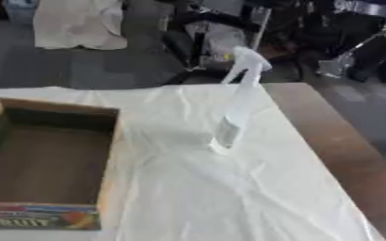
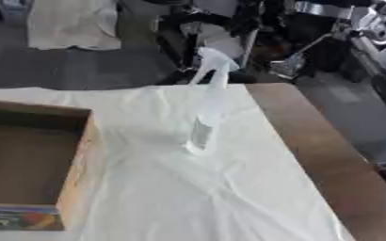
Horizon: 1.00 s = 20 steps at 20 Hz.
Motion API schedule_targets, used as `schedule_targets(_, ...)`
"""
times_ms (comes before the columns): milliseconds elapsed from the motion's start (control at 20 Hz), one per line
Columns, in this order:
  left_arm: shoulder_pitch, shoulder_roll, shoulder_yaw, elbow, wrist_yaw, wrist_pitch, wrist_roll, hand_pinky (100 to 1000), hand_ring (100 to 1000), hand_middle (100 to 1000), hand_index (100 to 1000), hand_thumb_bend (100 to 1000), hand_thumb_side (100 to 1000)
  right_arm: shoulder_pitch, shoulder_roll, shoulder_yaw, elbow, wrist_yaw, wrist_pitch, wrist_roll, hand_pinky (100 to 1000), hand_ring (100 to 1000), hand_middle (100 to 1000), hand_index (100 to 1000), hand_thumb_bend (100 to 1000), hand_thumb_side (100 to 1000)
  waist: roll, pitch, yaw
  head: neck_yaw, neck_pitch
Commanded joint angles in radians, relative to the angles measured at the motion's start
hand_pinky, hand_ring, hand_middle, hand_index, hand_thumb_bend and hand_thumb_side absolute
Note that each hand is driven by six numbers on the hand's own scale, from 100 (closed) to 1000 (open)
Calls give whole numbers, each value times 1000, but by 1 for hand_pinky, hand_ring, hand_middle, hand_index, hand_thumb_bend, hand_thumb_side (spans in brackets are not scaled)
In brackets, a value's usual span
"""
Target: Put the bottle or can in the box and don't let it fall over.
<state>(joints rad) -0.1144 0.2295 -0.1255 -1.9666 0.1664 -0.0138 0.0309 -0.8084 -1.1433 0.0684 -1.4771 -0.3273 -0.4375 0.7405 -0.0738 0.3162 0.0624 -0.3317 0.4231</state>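
White cloth [image 1: 229, 197] is covering most of the wooden table [image 1: 344, 155], and a pale spray bottle [image 1: 236, 110] is standing upright on it near the middle. Well apart, to its left, an open cardboard box [image 1: 107, 155] is sitting with nothing between them. The state of the hands cannot be told. Dark equipment [image 2: 254, 28] is crowding the floor behind.

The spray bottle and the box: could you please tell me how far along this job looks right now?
Nothing looks done yet. The spray bottle stands upright on the white cloth, to the right of the cardboard box and apart from it. The box shows only its bare brown floor. The state of the robot hands cannot be told. Still left: grasp the bottle, carry it leftward and set it upright inside the box.
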Motion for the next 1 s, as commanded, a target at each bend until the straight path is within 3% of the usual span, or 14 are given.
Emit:
schedule_targets(50, -3, 9, 1, -11, -2, -1, -4, 853, 811, 765, 810, 159, 805, -8, -52, -2, -10, -12, -163, 166, 844, 835, 829, 872, 142, 161, 0, -28, 0, -7, -14)
schedule_targets(150, -4, 8, -1, -11, -2, -1, -5, 853, 811, 765, 810, 159, 805, -10, -51, 2, -9, -20, -153, 166, 841, 830, 825, 871, 139, 174, -1, -26, 1, -8, -11)
schedule_targets(200, -5, 8, -2, -11, -2, 0, -6, 853, 811, 765, 810, 160, 807, -13, -49, 4, -9, -29, -146, 166, 833, 818, 815, 871, 123, 224, -1, -25, 1, -8, -9)
schedule_targets(350, -6, 8, -3, -10, -4, 1, -8, 853, 811, 765, 810, 161, 809, -23, -46, 3, -5, -48, -111, 166, 821, 800, 793, 869, 127, 231, -4, -21, 3, -8, -3)
schedule_targets(500, -6, 7, -3, -9, -5, 2, -8, 853, 811, 765, 809, 163, 812, -26, -46, 7, -2, -57, -75, 166, 802, 777, 764, 865, 147, 309, -6, -17, 4, -7, 3)
schedule_targets(1000, -9, 5, -6, -5, -6, 4, -11, 853, 810, 763, 807, 166, 815, -70, -18, 26, -6, -40, 3, 125, 789, 764, 749, 853, 135, 305, -14, -13, 9, -8, 20)
